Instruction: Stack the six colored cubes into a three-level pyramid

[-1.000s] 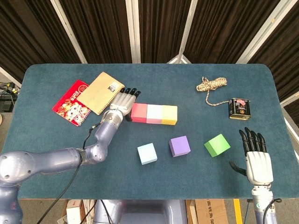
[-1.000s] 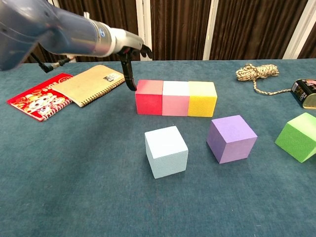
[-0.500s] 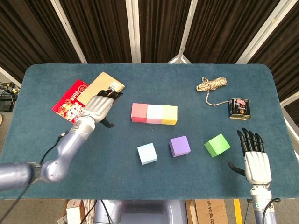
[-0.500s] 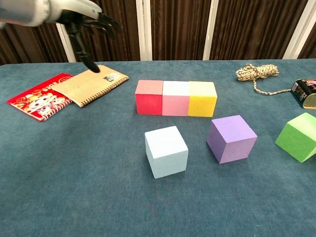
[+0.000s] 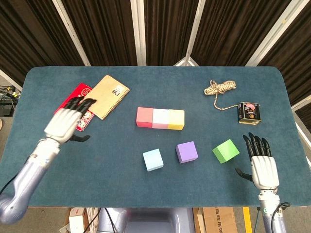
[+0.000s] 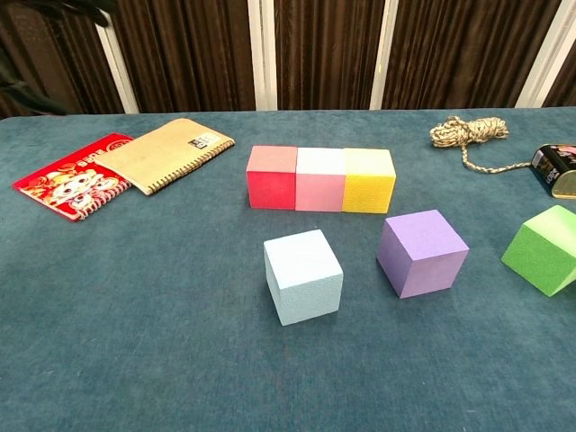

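Chest view crops the green cube (image 6: pixel 543 248) and tin (image 6: pixel 556 171)

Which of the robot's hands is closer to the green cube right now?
The right. The right hand hovers open just beside the green cube, toward the table's near right corner. The left hand is far across the table, over the red booklet.

A lab: curtained backdrop (image 5: pixel 165 29), cloth-covered test table (image 5: pixel 155 97).

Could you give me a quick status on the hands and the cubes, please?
Left hand open, above red booklet. Right hand open, beside green cube. Base row set; light blue cube, purple cube loose. Nothing blocking.
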Robot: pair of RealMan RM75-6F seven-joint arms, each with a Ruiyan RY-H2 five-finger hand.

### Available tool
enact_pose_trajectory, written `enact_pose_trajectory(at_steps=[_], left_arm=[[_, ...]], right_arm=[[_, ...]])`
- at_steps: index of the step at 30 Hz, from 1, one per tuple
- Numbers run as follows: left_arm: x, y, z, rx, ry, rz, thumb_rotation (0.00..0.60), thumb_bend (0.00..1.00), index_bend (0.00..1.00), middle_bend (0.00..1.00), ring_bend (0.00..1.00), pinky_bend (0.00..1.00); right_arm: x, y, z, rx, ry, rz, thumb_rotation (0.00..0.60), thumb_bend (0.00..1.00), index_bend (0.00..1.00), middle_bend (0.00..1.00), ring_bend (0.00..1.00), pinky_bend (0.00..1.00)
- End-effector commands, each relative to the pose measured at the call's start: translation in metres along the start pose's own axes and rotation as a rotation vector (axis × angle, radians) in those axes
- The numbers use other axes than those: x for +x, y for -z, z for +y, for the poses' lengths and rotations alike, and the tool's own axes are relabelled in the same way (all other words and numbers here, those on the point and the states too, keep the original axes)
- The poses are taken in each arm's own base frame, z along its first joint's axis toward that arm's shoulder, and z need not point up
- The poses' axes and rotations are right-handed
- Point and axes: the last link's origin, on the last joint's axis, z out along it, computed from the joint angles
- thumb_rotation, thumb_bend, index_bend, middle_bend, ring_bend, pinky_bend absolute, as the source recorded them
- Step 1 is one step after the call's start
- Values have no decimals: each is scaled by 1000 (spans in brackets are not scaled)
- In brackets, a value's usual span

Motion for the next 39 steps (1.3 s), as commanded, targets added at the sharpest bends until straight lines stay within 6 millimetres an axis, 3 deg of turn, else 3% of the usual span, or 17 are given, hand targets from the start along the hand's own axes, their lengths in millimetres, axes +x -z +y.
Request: enact_pose_trajectory(at_steps=[1, 4, 9, 16, 21, 27, 39], left_arm=[[-2, 48, -57, 54, 71, 130, 600, 204, 57, 62, 0, 0], [-10, 61, -80, 75, 73, 171, 600, 204, 56, 62, 0, 0], [-22, 78, -100, 114, 110, 219, 600, 205, 57, 64, 0, 0], [-40, 99, -120, 182, 122, 205, 600, 215, 79, 82, 0, 0], [-47, 109, -120, 224, 88, 249, 600, 225, 91, 86, 0, 0], [-55, 112, -113, 231, 75, 279, 600, 224, 84, 87, 0, 0], [-67, 118, -114, 280, 102, 333, 600, 225, 73, 88, 0, 0]], right_arm=[[-2, -3, 0, 10, 5, -6, 600, 119, 34, 9, 27, 0], [-6, -9, -1, 21, -9, -19, 600, 120, 43, 9, 27, 0], [-7, -22, -4, 59, -31, -64, 600, 120, 43, 9, 27, 0], [11, -44, -23, 119, 1, -75, 600, 120, 43, 10, 27, 0], [21, -52, -34, 152, 34, -112, 600, 120, 43, 12, 27, 0], [25, -49, -47, 195, -43, -196, 600, 119, 43, 16, 27, 0], [4, -57, -90, 296, -91, -304, 600, 119, 49, 33, 27, 0]])
